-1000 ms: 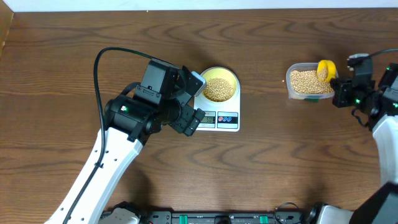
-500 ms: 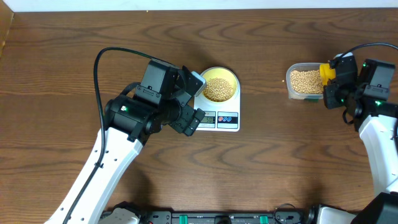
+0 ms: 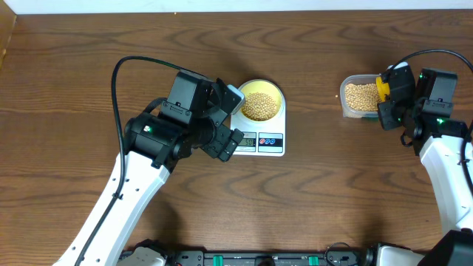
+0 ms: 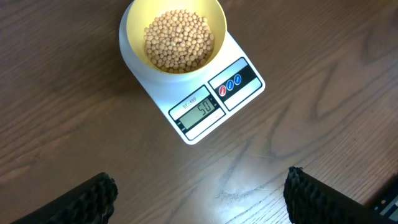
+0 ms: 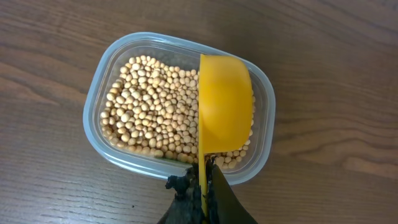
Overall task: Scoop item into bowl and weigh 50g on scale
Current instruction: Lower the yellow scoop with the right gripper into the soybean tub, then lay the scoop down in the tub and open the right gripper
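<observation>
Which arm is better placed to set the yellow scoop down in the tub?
Right, I'd say: its jaws grip the yellow scoop over the clear tub. The left's jaws are open, away at the scale.

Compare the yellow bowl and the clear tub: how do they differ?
The bowl is round and opaque pale yellow; the tub is a clear rounded rectangle. The bowl stands on the scale; the tub stands on the table. Only the tub has the yellow scoop over it, held by the right gripper. Both hold tan beans.
</observation>
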You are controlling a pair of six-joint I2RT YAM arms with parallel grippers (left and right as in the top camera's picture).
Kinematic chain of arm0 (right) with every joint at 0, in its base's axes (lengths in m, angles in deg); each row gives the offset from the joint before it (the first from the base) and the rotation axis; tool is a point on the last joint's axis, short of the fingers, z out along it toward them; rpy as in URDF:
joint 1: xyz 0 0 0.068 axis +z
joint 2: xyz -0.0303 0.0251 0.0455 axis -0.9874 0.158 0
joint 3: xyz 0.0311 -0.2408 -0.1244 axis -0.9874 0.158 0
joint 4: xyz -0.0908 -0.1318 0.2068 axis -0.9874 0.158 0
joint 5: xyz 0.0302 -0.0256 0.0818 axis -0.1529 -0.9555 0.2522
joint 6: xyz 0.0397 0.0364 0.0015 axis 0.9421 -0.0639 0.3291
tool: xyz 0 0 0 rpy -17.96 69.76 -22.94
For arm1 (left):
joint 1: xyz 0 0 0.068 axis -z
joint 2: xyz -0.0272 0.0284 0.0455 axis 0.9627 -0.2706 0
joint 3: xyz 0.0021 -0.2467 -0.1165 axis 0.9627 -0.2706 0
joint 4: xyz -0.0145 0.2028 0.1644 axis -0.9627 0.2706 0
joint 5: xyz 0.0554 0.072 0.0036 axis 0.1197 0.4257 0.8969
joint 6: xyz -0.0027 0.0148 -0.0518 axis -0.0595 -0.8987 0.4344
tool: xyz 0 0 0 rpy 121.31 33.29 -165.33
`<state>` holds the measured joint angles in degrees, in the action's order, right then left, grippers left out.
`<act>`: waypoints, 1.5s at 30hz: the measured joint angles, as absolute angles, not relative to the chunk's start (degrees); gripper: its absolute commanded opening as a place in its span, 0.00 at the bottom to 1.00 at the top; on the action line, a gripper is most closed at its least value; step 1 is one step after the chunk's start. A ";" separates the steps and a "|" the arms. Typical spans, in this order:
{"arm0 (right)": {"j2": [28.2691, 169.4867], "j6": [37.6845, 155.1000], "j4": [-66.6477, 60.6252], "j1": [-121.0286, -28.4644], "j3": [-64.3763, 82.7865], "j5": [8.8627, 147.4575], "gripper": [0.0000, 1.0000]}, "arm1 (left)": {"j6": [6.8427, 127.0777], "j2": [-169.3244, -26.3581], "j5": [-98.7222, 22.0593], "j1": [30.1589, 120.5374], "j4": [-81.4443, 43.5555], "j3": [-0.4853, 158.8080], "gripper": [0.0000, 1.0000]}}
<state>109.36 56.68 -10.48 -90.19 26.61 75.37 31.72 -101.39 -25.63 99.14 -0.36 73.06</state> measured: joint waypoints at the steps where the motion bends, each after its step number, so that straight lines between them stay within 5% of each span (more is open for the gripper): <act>1: 109.36 57.62 -10.48 -90.10 26.61 75.31 0.01 | 31.72 -101.39 -25.63 99.14 -0.36 73.06 0.88; 18: 109.36 95.45 -6.80 -90.04 26.61 77.27 0.02 | 31.74 -101.39 -25.63 99.14 -0.36 73.06 0.88; 45: 116.83 128.41 -9.43 -90.01 26.68 79.90 0.01 | 31.72 -101.39 -25.65 99.14 -0.36 73.06 0.88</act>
<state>116.83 128.41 -9.43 -90.01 26.68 79.90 31.72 -101.39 -25.65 99.14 -0.36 73.06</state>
